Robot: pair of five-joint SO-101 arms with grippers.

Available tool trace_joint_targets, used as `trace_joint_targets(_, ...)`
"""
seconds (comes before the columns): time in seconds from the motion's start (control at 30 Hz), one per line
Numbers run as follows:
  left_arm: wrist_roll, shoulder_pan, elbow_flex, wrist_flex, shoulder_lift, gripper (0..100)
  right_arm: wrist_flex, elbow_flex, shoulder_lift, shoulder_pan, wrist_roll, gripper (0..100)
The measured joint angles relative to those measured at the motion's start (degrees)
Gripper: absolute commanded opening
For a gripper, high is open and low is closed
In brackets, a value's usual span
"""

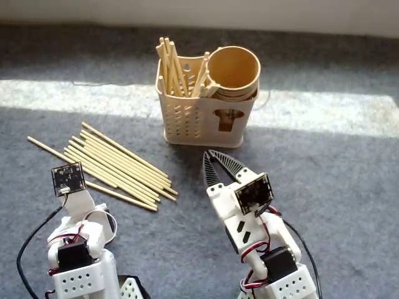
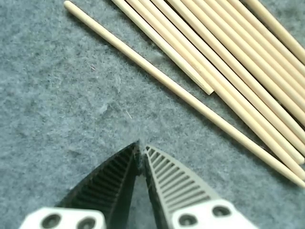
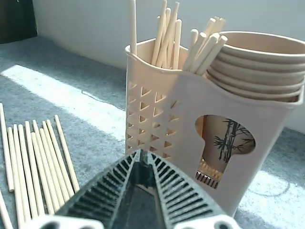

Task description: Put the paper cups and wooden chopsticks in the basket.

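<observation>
Many loose chopsticks (image 1: 115, 165) lay in a slanted row on the grey worktop (image 1: 349, 187), well apart from the basket (image 1: 202, 118). The basket already held a nested stack of paper cups (image 1: 234, 67) on one side and a bunch of upright chopsticks (image 1: 171, 65) on the other. The left end effector (image 2: 141, 149) sat low over the worktop just short of the row, its tips pressed together and holding nothing. The right end effector (image 3: 140, 153) pointed at the basket from close by, likewise closed and empty.

Picking up a loose stick looked like the step in hand, and the left arm was better placed for it. The single stick (image 2: 181, 93) lying nearest its tips was the sensible choice, since one end stood clear of its neighbours. The jaws would need to open wide, come down astride that stick alone, and close near its middle so neither end dipped when lifted. Pinching two at once would risk one slipping out.

The sticks were pale, smooth, round wood and would probably roll if nudged. The fuzzy, carpet-like worktop should slow them and let the fingertips sink a little beside them. The basket was beige plastic with rounded corners, triangular cut-outs and a keyhole-shaped window. The fingers were ribbed, one dark and one grey.
</observation>
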Motion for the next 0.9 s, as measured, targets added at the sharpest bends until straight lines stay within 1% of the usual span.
trace_joint_targets(0.5, 0.00, 0.00, 0.00, 0.00, 0.00, 1, 0.00, 0.00, 0.00, 0.00, 0.00, 0.5)
trace_joint_targets(0.77, 0.00, 0.00, 0.00, 0.00, 0.00, 1, 3.96, 0.00, 0.00, 0.00, 0.00, 0.5)
trace_joint_targets(0.9, 0.00, 0.00, 0.00, 0.00, 0.00, 1, 4.04, 0.00, 0.00, 0.00, 0.00, 0.5)
